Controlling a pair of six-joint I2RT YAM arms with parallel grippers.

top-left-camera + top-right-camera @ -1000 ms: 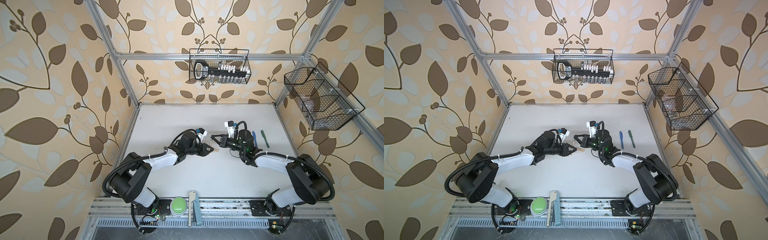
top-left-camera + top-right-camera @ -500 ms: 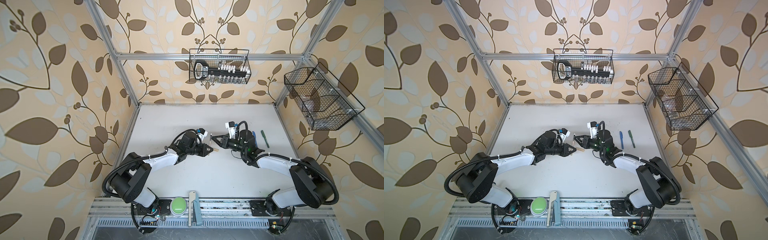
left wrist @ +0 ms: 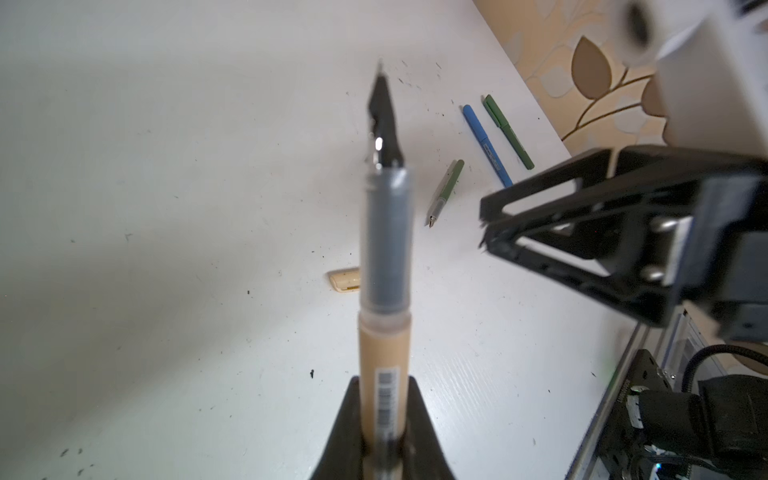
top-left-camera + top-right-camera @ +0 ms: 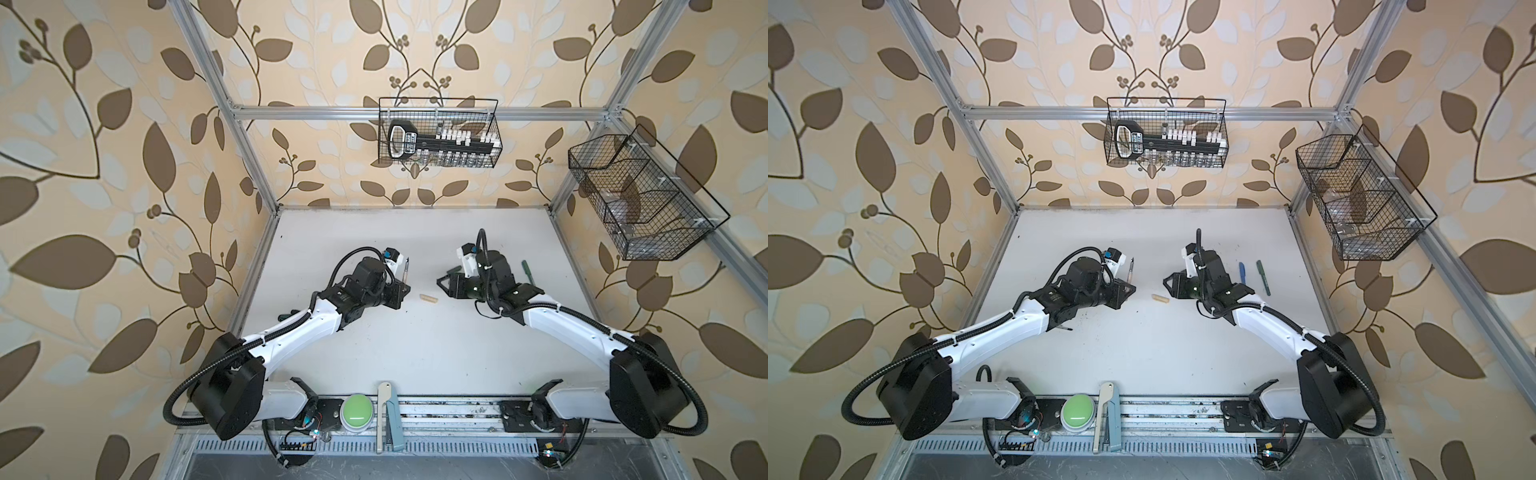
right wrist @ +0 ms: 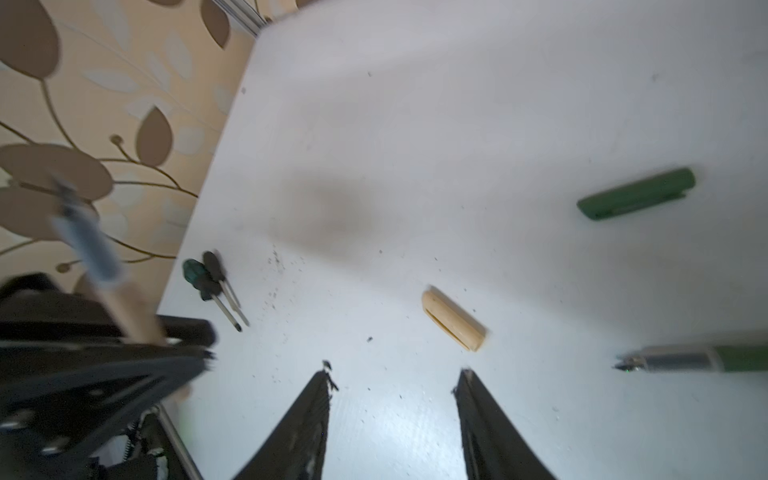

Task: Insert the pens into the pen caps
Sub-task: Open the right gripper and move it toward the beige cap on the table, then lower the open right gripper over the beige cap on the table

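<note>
Left gripper (image 3: 384,388) clamped on tan pen (image 3: 384,349) low on the barrel, nib up. Tan cap (image 5: 454,320) lies flat on table (image 5: 415,124) between the arms, just ahead of right gripper (image 5: 395,376), jaws apart, empty. Cap looks light, rigid, smooth (may roll or squirt out). Best pinched mid-body, open end clear.

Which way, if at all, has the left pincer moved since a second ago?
Yes. The left pincer, shut on the tan pen, moved slightly leftward: it is now below the left part of the wire basket.
</note>
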